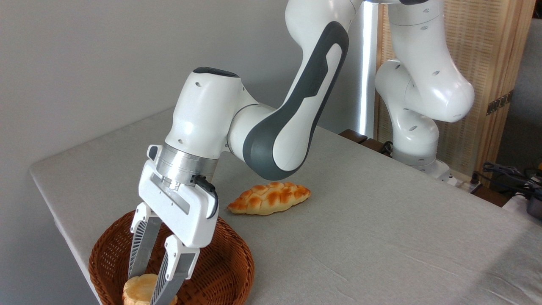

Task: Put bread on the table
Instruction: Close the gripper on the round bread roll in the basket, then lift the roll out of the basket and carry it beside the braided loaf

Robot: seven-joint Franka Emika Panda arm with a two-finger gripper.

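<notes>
Gripper reaches down into the basket at seven o'clock, fingers open on either side of the bread, apparently to lift it out. Braided loaf lies on the table, near centre.

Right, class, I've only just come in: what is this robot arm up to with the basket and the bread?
The arm reaches down into the wicker basket at the table's near left corner. Its gripper has a finger on each side of the small round bread, which sits low in the basket. A braided loaf already lies on the table just behind.
</notes>
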